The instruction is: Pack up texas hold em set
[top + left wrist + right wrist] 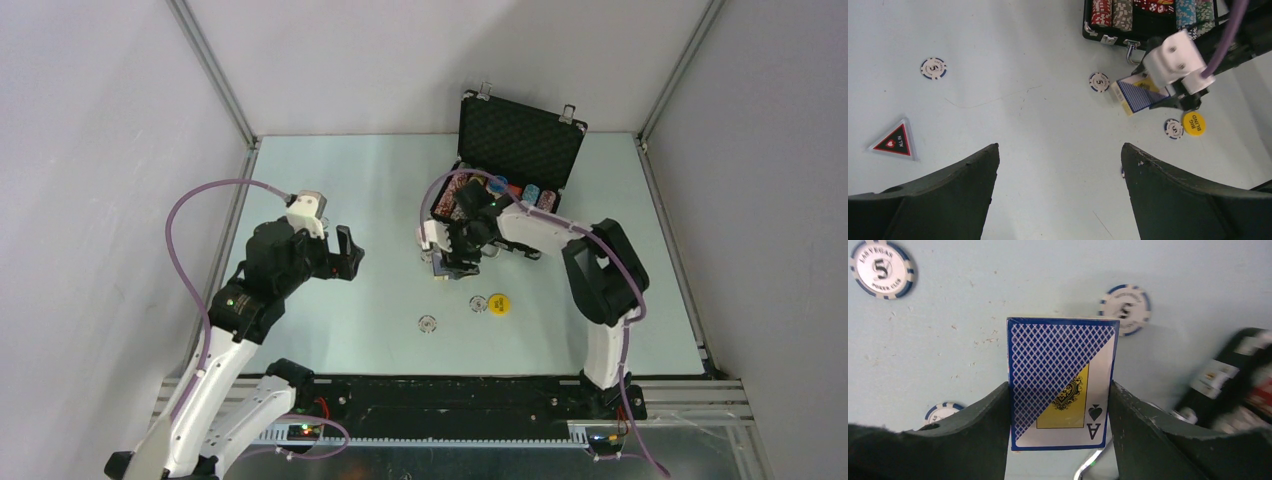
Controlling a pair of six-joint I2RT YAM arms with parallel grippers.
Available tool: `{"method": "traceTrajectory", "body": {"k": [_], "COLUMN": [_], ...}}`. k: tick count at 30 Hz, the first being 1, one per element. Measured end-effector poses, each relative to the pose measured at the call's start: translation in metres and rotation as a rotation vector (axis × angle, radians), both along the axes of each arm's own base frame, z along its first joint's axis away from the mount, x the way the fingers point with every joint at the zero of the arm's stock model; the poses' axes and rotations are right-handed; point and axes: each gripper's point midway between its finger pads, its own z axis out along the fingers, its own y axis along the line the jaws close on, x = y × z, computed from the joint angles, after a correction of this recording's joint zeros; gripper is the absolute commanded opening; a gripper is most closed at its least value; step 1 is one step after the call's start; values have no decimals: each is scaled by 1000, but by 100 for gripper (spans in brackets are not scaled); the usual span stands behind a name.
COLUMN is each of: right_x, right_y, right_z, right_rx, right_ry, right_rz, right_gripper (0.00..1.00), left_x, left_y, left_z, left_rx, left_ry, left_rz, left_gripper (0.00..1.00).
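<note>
— Where's the card deck (1063,375)?
— Just off the worktop (350,200), between the fingers of our right gripper (1060,395). They press on both long edges, so we judge it gripped.
— Its long axis?
— In the right wrist view it runs 12 to 6, with the ace end at 6, toward our wrist.
— And the briefcase (520,140)?
— Open and near, about 1 o'clock from the deck in the top view.
— Our left gripper (1059,150)?
— Spread wide, empty, well apart at 9 o'clock.
</note>
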Motion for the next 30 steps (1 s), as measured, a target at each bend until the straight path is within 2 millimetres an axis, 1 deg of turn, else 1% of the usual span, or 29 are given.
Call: {"method": "traceTrajectory", "body": {"k": [2,5,7,9,11,12,14,15,17,18,22,24,27,30], "right_x": [6,23,41,67,94,103,118,125,134,138,141,142,142,142], "right_y": [1,-4,-14,-30,-48,-56,-72,-78,-85,-89,-96,-99,-103,-105], "right_z": [20,58,85,108,120,121,117,111,99,88,58,47,38,36], "right_rx": [37,101,136,157,154,143,112,94,66,44,-19,-44,-70,-81], "right_ry": [-33,-114,-185,-272,-349,-371,-398,-402,-401,-391,-359,-347,-343,-344], "right_rz": [-26,-86,-163,-271,-388,-432,-516,-558,-611,-644,-693,-707,-719,-724], "right_gripper": [31,33,34,35,36,37,37,37,36,36,36,36,35,35], "left_x": [0,0,0,0,0,0,0,0,0,0,0,0,0,0], "left_y": [-1,-1,-1,-1,-1,-1,-1,-1,-1,-1,-1,-1,-1,-1], "left_z": [0,0,0,0,0,0,0,0,0,0,0,0,0,0], "left_rx": [-2,-2,-2,-3,-3,-3,-3,-3,-3,-3,-2,-2,-2,-2], "left_ry": [1,1,1,1,1,1,1,1,1,1,1,1,1,1], "left_rz": [-4,-5,-5,-6,-6,-6,-6,-6,-6,-6,-6,-5,-6,-5], "left_gripper": [96,96,96,96,96,96,96,96,96,96,96,96,96,96]}}
